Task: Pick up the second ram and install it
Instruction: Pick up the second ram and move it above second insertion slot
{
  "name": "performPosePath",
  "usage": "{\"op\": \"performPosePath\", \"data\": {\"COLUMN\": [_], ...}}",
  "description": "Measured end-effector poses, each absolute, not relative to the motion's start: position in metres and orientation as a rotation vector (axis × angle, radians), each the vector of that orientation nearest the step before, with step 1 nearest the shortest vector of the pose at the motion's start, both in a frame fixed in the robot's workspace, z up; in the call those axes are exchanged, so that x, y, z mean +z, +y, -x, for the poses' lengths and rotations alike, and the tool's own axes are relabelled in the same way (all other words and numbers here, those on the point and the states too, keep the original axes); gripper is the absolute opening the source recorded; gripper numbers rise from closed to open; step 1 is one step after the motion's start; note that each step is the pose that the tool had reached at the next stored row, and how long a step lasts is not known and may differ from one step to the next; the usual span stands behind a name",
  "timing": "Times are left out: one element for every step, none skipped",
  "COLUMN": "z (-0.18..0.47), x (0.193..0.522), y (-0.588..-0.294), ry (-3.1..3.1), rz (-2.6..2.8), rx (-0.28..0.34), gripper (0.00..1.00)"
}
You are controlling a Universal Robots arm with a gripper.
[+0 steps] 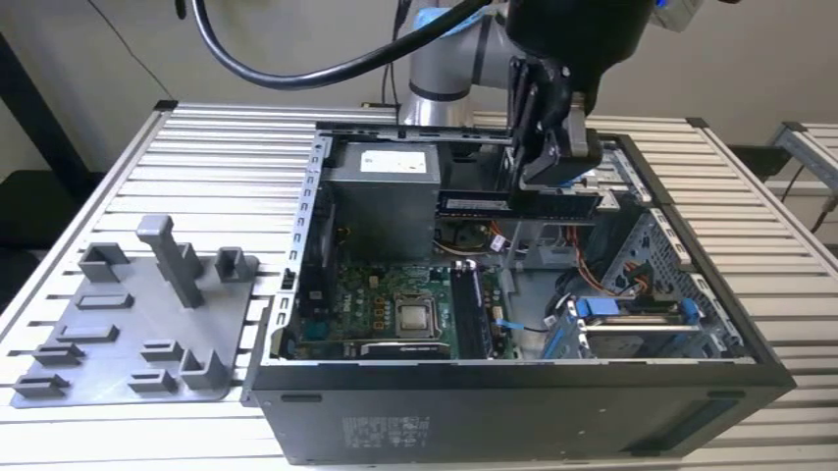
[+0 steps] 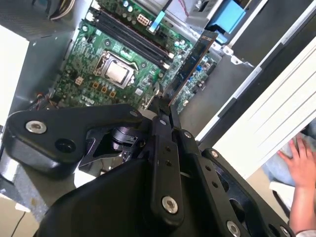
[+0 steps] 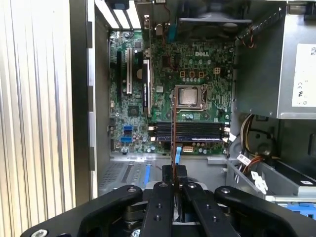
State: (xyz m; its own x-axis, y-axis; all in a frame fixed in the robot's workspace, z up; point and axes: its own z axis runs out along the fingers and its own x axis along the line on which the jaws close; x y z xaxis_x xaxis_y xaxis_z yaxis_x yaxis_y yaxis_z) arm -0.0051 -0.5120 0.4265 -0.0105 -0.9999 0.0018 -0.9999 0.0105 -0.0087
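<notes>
The second ram [image 1: 517,204] is a thin strip with black chips and a pale label, hanging level above the open computer case [image 1: 524,378]. My gripper [image 1: 550,191] is shut on the middle of its length. In the second wrist view the ram [image 2: 190,64] sticks out from the gripper [image 2: 165,111] over the motherboard [image 2: 84,84]. The first wrist view shows the ram [image 3: 173,128] edge-on, crossing above the dark memory slots [image 3: 190,132] beside the processor [image 3: 187,95]. It is well above the board and touches nothing else.
A grey fixture plate [image 1: 131,324] with upright posts lies on the slatted table at the exterior view's left. Inside the case are a power supply [image 1: 380,186], cables [image 3: 249,163] and a blue drive bracket [image 1: 629,309]. A person's hand [image 2: 301,163] rests beyond the table.
</notes>
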Motion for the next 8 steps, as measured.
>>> {"op": "performPosePath", "data": {"z": [0.0045,0.0042,0.0042,0.0042,0.0041,0.0040,0.0041,0.0040], "x": [0.4265,0.4264,0.4265,0.4264,0.4264,0.4265,0.4265,0.4265], "y": [-0.5120,-0.5120,-0.5120,-0.5120,-0.5120,-0.5120,-0.5120,-0.5117], "ry": [2.230,2.230,2.230,2.230,2.230,2.230,2.230,2.230], "rz": [2.206,2.206,2.206,2.206,2.206,2.206,2.206,2.206], "rx": [-0.012,-0.012,-0.012,-0.012,-0.012,-0.012,-0.012,-0.012], "gripper": [0.14,0.14,0.14,0.14,0.14,0.14,0.14,0.14]}}
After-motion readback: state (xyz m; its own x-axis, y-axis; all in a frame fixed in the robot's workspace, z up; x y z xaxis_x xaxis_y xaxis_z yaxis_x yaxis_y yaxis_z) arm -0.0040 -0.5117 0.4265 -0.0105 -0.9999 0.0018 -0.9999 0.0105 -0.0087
